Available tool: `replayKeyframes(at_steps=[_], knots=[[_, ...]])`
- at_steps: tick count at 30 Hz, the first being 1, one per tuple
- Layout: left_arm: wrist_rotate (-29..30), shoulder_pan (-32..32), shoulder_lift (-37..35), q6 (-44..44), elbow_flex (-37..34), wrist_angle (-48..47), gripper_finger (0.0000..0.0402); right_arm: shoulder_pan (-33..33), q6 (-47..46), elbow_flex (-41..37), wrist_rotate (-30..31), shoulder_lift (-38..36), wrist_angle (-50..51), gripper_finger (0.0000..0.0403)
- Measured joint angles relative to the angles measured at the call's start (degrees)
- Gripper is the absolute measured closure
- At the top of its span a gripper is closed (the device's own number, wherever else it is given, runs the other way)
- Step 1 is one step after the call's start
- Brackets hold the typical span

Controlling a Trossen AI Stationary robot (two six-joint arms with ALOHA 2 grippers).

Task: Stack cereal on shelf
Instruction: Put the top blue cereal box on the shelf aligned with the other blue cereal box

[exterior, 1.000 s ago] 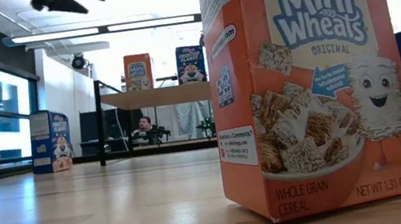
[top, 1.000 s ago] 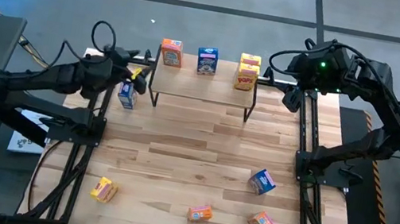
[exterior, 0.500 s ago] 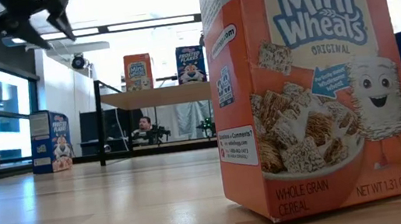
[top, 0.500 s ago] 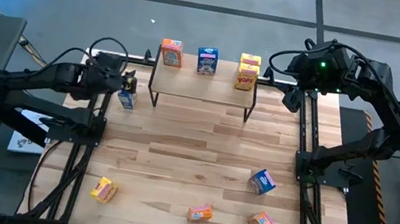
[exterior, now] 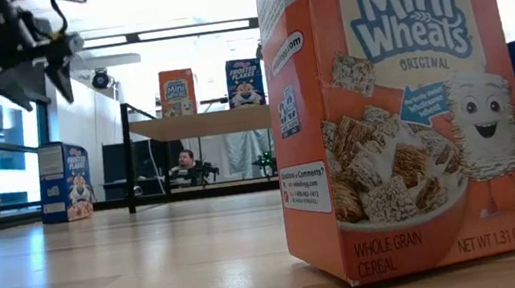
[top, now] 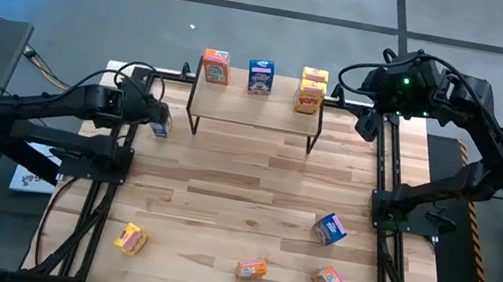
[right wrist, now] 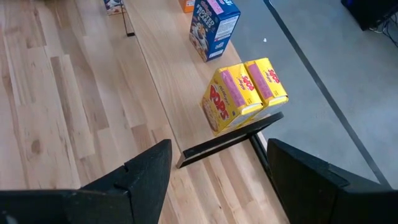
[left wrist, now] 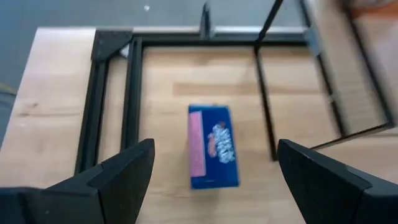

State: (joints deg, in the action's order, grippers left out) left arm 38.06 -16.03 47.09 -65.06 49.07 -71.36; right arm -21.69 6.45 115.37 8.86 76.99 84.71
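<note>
Cardboard is what you are dealing with: the blue cereal box (left wrist: pixel 213 146) under your left tool (left wrist: pixel 211 186) is small, thin-walled and probably very light, so it should lift easily but will dent or tip if you pinch hard or nudge it off-centre. It stands on the bench (top: pixel 245 181) just beside the shelf (top: pixel 255 108), on the shelf's left side, clear of its black legs. Take it across the narrow faces, near the middle of its height, with the fingers square to the box; the printed card looks smooth, so a shallow grip could slip.

Your left tool hangs above that box with its fingers (left wrist: pixel 118 174) spread wide and nothing between them. The arm reaches in low from the bench's left edge, and the wrist looks down on the box at a slant.

Your right tool (right wrist: pixel 214 165) waits over the shelf's right end, partly open and empty, looking down on the two yellow boxes (right wrist: pixel 242 93) stacked there. An orange box (top: pixel 215 65) and another blue box (top: pixel 261 76) already stand on the shelf, while four more lie along the near part of the bench.
</note>
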Motion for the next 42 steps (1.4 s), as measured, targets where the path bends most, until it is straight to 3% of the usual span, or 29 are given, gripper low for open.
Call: replayKeyframes(at_steps=[14,42], knots=[[-5.0,-9.5,0.2,7.3,-5.3,9.1,0.0071,0.0,1.5,0.0,0.0,0.0,-0.7,0.0145],[-7.4,-9.9,12.2,7.1,-5.3,10.0,0.0071,0.0,1.5,0.0,0.0,0.1,-1.0,0.0145]])
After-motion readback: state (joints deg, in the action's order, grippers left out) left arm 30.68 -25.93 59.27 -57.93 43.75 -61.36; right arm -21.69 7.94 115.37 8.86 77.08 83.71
